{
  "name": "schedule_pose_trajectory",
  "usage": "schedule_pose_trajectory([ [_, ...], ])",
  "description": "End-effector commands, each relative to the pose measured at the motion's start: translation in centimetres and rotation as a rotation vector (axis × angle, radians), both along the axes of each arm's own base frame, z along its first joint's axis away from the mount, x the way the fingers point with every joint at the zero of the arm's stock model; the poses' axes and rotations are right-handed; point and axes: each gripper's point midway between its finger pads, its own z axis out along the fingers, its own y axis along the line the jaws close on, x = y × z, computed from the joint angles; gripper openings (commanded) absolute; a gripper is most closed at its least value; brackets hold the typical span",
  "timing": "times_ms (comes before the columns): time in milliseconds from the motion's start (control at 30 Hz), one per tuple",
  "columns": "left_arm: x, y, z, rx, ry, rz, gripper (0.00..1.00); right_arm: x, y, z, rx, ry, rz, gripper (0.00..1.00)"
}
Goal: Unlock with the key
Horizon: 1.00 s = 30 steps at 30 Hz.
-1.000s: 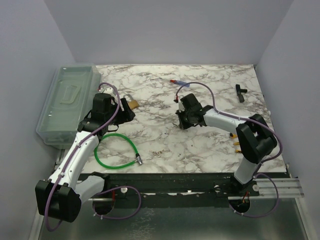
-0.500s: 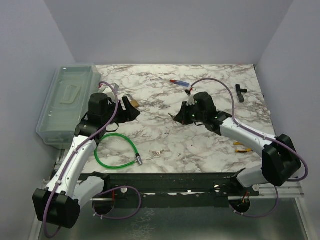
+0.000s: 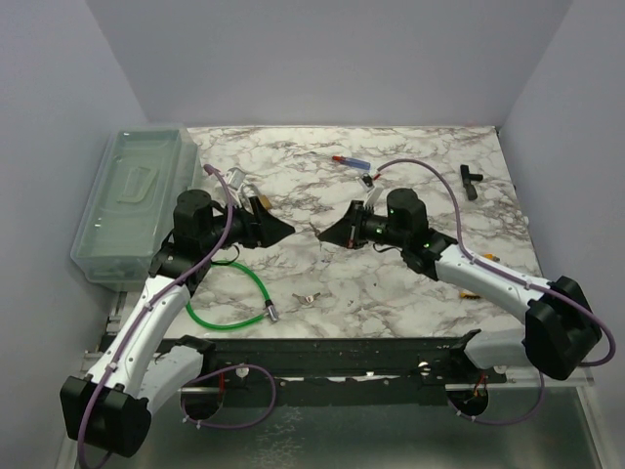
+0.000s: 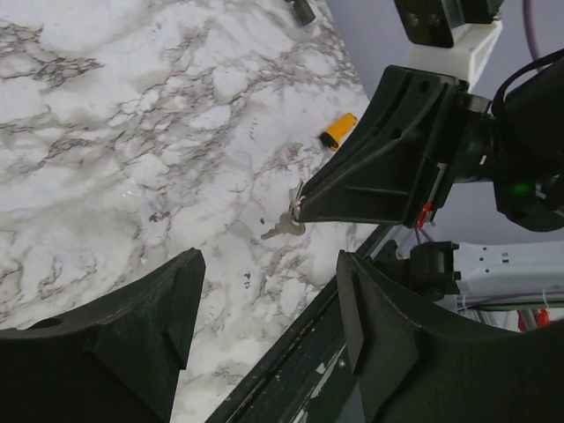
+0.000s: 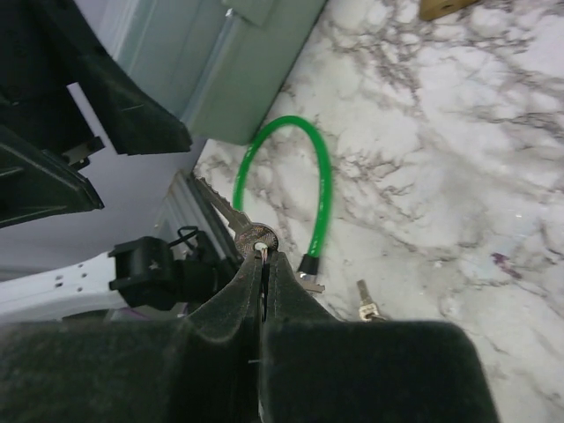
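My right gripper point(image 3: 330, 236) point(image 5: 263, 256) is shut on the bow of a small silvery key point(image 5: 240, 231), whose blade sticks out past the fingertips toward the left arm. It hangs above the table's middle. My left gripper point(image 3: 278, 228) point(image 4: 269, 260) is open and empty and faces the right gripper point(image 4: 379, 167) across a short gap. The small brass padlock point(image 3: 262, 204) lies on the marble just behind the left gripper; a tan corner of it shows at the top edge of the right wrist view point(image 5: 449, 7).
A second loose key point(image 3: 308, 298) point(image 5: 366, 308) point(image 4: 282, 229) lies near the front edge. A green cable loop point(image 3: 227, 293) point(image 5: 319, 176) with a metal tip point(image 3: 271, 313) lies front left. A clear plastic box point(image 3: 132, 200) stands at left. A red-blue item point(image 3: 350, 161), a black part point(image 3: 470, 180) and orange pieces point(image 4: 339, 132) lie farther off.
My right arm has stretched out to the left, carrying the key toward the left gripper. My left gripper has turned right, away from the padlock, to face it.
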Motion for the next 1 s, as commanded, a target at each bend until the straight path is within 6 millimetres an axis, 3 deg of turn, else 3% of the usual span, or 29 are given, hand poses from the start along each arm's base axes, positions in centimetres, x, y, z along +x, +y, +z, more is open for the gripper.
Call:
schedule_pose_trajectory([
  [0, -1.8, -1.3, 2.2, -0.086, -0.059, -0.095, 0.67, -2.0, 2.4, 2.2, 0.123, 0.006, 0.092, 0.00],
  [333, -2.3, -1.6, 2.2, -0.084, -0.080, -0.097, 0.61, -2.8, 4.6, 3.7, 0.167, 0.022, 0.152, 0.01],
  [967, -1.2, -1.1, 1.6, -0.058, -0.074, -0.021, 0.42, -3.8, 6.0, 3.7, 0.140, 0.024, 0.188, 0.00],
])
